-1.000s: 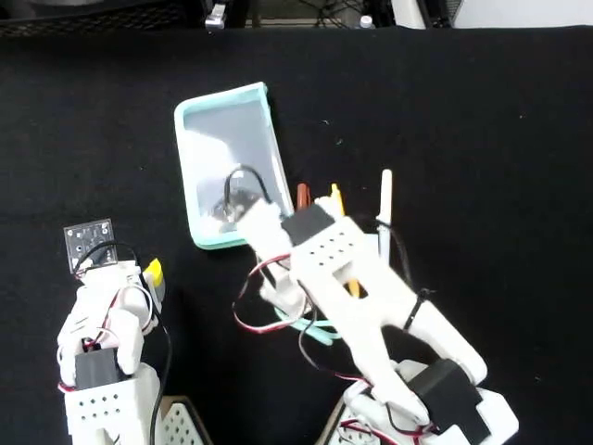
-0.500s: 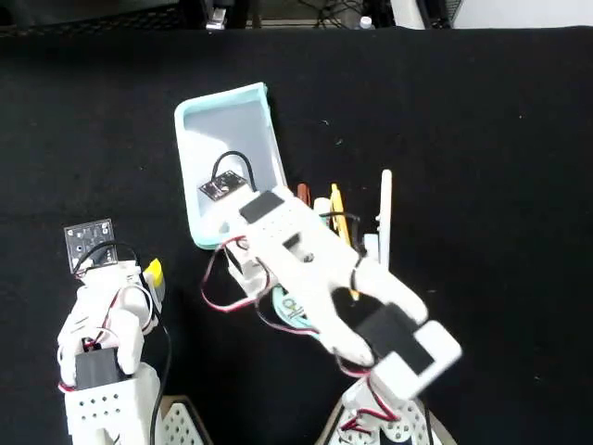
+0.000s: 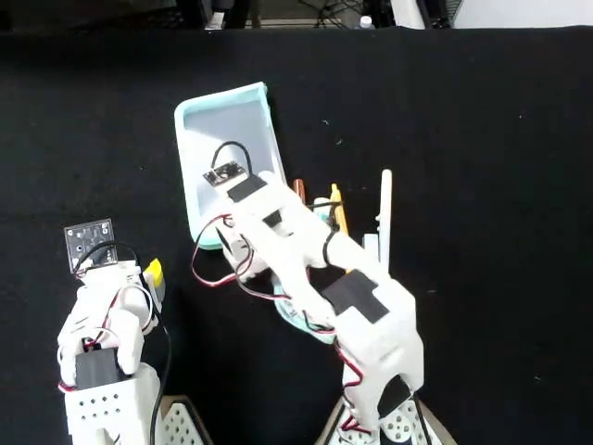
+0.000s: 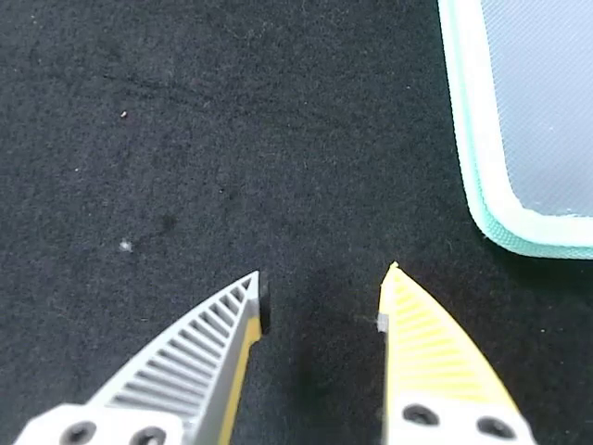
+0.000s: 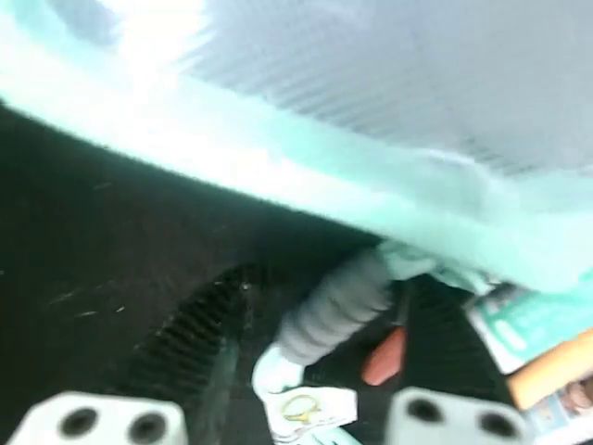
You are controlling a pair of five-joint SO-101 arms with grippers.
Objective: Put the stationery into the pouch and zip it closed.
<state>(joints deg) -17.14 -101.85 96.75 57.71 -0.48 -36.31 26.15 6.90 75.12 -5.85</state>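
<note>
right tool (image 5: 320, 292) nearer, just before pouch (image 5: 278, 176) rim | grey-ribbed item at it, axis toward rim | grip: cannot tell | left tool (image 4: 320, 287) released

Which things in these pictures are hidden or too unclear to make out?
High view: the right arm covers most of the stationery and the pouch's near end.
Right wrist view: blur leaves the grey-ribbed item unidentified.
Left wrist view: the picture's edge cuts off the pouch beyond the left hand.

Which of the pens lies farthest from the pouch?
The long white pen; the yellow pen and the brown one lie between it and the pouch.
</note>
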